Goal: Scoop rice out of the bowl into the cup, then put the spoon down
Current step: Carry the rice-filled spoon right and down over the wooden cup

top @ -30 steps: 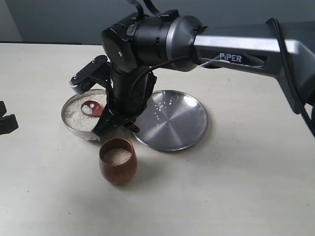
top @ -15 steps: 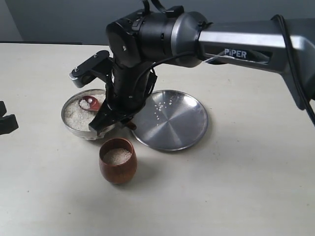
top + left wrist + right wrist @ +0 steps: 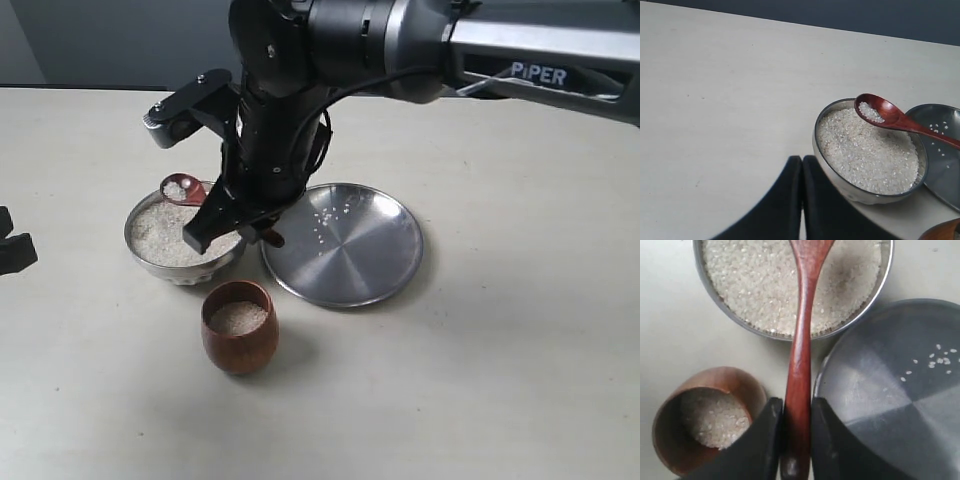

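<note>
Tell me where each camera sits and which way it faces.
Exterior: off the arms, looking down across the table at the shiny round steel bowl, small brown wooden cup and flat steel plate; the right arm fills the top.
Left wrist: low, facing the bowl sideways; its shut left gripper shows.
Right wrist: looking down the dark wooden spoon; the right gripper clamps it.
Both wrist views share bowl, spoon, plate.

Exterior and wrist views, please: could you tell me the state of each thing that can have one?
spoon: gripped by its handle, head above the bowl, carrying a small heap of rice.
bowl: upright, nearly full of rice.
cup: upright, partly filled with rice.
plate: lying flat, a few stray grains on it.
right gripper: shut on the spoon.
left gripper: shut, empty.
</note>
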Controlling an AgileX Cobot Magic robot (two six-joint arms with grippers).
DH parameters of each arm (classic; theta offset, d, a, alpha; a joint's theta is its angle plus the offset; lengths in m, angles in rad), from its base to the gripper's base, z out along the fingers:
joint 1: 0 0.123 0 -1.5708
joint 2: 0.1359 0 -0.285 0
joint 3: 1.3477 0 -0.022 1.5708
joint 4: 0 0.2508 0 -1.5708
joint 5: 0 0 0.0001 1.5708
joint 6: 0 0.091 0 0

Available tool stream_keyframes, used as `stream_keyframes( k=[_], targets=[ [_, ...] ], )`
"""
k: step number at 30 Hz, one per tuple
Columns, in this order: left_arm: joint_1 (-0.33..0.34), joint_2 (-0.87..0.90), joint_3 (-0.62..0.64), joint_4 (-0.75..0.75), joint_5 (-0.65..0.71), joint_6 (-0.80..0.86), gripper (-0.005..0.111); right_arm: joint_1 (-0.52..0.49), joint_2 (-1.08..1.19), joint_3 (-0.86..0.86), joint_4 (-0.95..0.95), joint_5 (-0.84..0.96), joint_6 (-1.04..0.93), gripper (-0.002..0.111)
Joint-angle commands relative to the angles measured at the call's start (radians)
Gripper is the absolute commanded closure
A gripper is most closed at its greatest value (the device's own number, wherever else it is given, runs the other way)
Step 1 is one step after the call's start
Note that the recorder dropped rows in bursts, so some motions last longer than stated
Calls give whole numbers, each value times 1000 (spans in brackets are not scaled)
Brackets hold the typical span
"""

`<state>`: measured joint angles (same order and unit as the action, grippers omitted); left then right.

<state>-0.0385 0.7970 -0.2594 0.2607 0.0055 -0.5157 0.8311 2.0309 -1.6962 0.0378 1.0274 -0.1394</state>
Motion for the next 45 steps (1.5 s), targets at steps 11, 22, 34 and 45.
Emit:
stream_keyframes(
  k=[11,22,34,45],
  targets=[
    [-5,6,-7,2,0,-1,106,-5,-217,159,-61,8,1,109],
    [-5,6,-7,2,0,-1,106,-5,-409,439,-52,-109,9,109],
    [-5,6,-7,5,-5,-1,106,22,-451,595,15,-141,4,109],
    [-5,6,-7,5,-5,-1,106,135,-451,595,-175,-85,97,109]
  ],
)
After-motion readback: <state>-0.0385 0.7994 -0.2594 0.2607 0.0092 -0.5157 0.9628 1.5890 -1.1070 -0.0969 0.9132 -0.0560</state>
